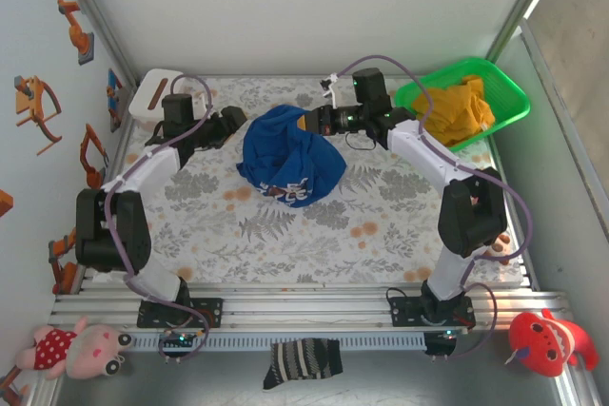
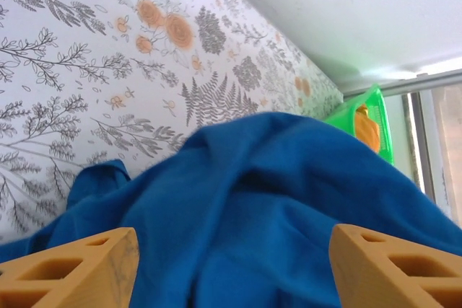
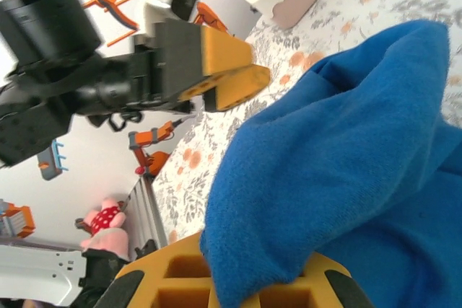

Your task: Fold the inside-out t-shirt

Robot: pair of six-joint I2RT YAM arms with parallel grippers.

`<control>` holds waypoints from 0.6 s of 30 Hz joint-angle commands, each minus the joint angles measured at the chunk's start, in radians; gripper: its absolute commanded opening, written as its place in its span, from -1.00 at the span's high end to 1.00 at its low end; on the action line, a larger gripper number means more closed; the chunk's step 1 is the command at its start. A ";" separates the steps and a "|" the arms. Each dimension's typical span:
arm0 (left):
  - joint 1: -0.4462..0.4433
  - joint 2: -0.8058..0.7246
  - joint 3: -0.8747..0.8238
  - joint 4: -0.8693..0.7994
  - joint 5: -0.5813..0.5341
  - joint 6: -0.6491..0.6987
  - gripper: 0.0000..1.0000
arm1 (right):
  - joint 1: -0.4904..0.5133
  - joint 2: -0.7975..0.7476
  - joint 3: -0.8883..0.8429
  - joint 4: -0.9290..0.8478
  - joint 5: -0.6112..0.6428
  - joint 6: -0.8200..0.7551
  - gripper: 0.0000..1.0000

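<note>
STEP: spreading out, inside-out t-shirt [image 1: 290,161] bunched, no fold made | WHERE: left of green basket [image 1: 511,90] | left gripper [image 1: 244,126]: at hem far from basket, fingers apart, empty | right gripper [image 1: 306,121]: clamped on basket-side hem | NEXT: probably grasp far hem, pull flat

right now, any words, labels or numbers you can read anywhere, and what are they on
white print on the blue t-shirt: lettering, too small and crumpled to read
wall stickers: pictures, no text that can be made out
nothing else readable
</note>
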 commanded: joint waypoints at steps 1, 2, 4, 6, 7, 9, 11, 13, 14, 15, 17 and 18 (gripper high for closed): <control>-0.043 -0.167 -0.052 -0.063 -0.047 0.076 -0.41 | -0.005 -0.019 0.038 0.047 -0.075 0.039 1.00; -0.063 -0.201 -0.063 -0.089 -0.067 0.099 -0.41 | -0.006 -0.023 0.037 0.046 -0.074 0.040 1.00; -0.110 -0.234 -0.069 -0.150 -0.112 0.151 -0.41 | -0.007 -0.025 0.039 0.039 -0.072 0.041 1.00; -0.158 -0.245 -0.066 -0.204 -0.160 0.195 -0.41 | -0.007 -0.027 0.038 0.030 -0.068 0.039 1.00; -0.176 -0.242 -0.065 -0.224 -0.178 0.206 -0.42 | -0.008 -0.028 0.038 0.028 -0.065 0.039 1.00; -0.208 -0.225 -0.066 -0.248 -0.216 0.223 -0.42 | -0.009 -0.031 0.038 0.027 -0.064 0.038 1.00; -0.228 -0.204 -0.066 -0.263 -0.232 0.231 -0.42 | -0.009 -0.035 0.036 0.026 -0.058 0.038 1.00; -0.249 -0.185 -0.067 -0.274 -0.248 0.234 -0.44 | -0.009 -0.035 0.037 0.027 -0.057 0.040 1.00; -0.257 -0.178 -0.064 -0.276 -0.253 0.234 -0.44 | -0.009 -0.034 0.038 0.031 -0.060 0.040 1.00; -0.268 -0.174 -0.062 -0.280 -0.261 0.238 -0.46 | -0.010 -0.032 0.039 0.035 -0.063 0.041 1.00; -0.285 -0.162 -0.051 -0.286 -0.274 0.250 -0.49 | -0.010 -0.030 0.036 0.048 -0.061 0.045 1.00; -0.291 -0.152 -0.040 -0.289 -0.269 0.258 -0.51 | -0.009 -0.029 0.034 0.059 -0.063 0.050 1.00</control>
